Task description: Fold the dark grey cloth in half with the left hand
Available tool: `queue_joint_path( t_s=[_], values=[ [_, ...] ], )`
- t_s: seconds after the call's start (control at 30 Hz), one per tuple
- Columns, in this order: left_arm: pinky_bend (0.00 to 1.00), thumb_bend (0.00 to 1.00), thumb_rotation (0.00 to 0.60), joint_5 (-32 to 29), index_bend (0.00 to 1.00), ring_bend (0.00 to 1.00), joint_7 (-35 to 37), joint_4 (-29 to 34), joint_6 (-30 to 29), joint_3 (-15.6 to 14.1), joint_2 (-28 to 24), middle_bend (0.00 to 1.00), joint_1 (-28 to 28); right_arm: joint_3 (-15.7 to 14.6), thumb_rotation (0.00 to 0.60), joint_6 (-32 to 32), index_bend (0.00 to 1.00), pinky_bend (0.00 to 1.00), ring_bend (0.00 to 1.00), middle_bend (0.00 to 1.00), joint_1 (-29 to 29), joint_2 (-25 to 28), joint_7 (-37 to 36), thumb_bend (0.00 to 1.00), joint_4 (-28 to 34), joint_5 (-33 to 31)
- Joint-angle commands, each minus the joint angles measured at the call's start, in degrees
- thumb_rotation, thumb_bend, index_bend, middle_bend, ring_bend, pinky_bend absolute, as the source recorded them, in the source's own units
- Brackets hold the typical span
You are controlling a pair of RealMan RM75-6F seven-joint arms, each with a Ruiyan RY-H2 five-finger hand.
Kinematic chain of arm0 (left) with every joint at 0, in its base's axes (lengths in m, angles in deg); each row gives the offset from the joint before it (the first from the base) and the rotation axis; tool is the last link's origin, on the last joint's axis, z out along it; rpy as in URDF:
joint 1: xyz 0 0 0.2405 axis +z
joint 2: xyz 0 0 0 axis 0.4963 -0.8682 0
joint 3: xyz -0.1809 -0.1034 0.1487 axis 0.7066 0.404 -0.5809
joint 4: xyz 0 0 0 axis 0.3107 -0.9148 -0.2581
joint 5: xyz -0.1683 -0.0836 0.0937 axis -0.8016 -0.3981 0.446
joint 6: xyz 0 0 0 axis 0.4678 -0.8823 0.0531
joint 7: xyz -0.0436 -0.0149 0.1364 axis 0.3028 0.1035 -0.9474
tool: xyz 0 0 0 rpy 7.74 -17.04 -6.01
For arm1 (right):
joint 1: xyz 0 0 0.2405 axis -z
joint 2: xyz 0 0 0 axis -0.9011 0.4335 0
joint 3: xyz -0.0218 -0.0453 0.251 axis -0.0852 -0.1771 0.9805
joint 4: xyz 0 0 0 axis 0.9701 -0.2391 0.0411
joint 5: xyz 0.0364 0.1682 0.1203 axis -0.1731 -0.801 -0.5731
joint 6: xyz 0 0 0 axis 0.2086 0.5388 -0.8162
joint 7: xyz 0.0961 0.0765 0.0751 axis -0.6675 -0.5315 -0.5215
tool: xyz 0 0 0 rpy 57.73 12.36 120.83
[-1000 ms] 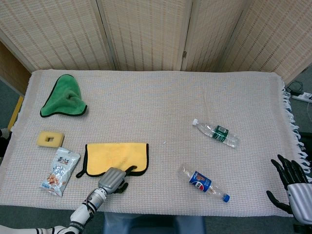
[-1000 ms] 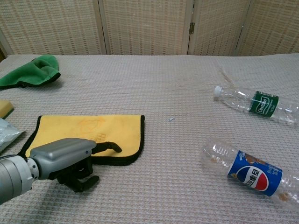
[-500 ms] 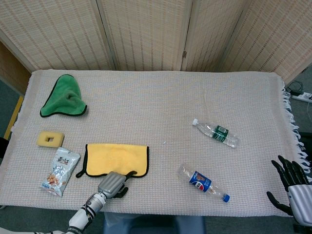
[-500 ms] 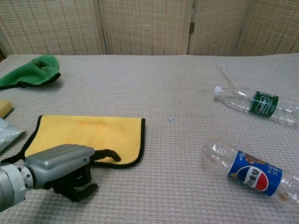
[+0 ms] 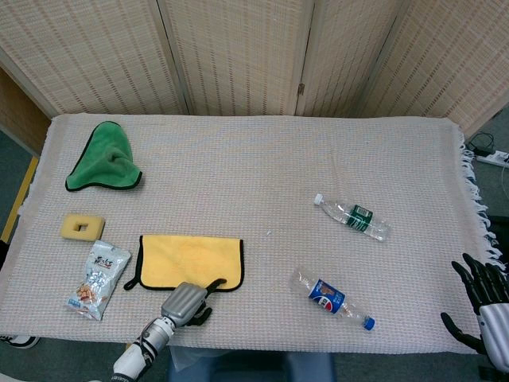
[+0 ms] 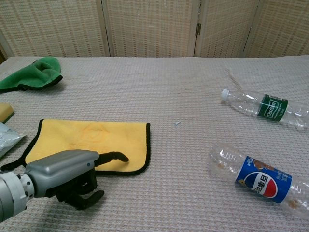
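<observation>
The cloth (image 5: pixel 191 259) lies flat near the table's front left, folded with its yellow face up and a dark border around it; in the chest view the cloth (image 6: pixel 91 137) shows the same yellow face. My left hand (image 5: pixel 187 302) sits at the cloth's near edge with most of its fingers curled under the palm and nothing in them. Seen from the chest, the left hand (image 6: pixel 63 176) has a finger stretched over the cloth's dark front border. My right hand (image 5: pixel 481 296) hangs over the table's front right corner, fingers spread, holding nothing.
A green cloth (image 5: pixel 103 167) lies crumpled at the back left, with a yellow sponge (image 5: pixel 82 227) and a snack packet (image 5: pixel 99 278) in front of it. A green-label bottle (image 5: pixel 352 216) and a Pepsi bottle (image 5: pixel 332 299) lie on their sides at the right.
My left hand has barely moved, still at the cloth's near edge. The right hand has stayed at about the same height at the frame's edge.
</observation>
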Motion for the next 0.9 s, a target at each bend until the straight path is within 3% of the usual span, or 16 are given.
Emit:
queue_joint_path(
  t_s=[0.03, 0.4, 0.9],
  values=[
    [1.00, 0.57, 0.600, 4.0, 0.10, 1.00, 2.9, -0.1, -3.2, 0.7, -0.4, 1.00, 0.9, -0.2, 0.600, 0.4, 0.00, 0.00, 0.00, 0.00, -0.1, -0.1, 0.0, 0.35, -0.1, 0.3],
    [1.00, 0.57, 0.600, 7.7, 0.16, 1.00, 3.2, 3.1, -9.4, 0.2, -7.4, 1.00, 3.8, 0.0, 0.600, 1.2, 0.00, 0.00, 0.00, 0.00, -0.4, -0.2, 0.6, 0.35, 0.0, 0.1],
    [1.00, 0.57, 0.600, 2.9, 0.19, 1.00, 3.5, -1.6, -6.3, -1.6, -9.1, 1.00, 5.7, -0.2, 0.600, 2.8, 0.00, 0.00, 0.00, 0.00, -1.1, -0.3, 1.4, 0.35, 0.6, 0.2]
  ],
)
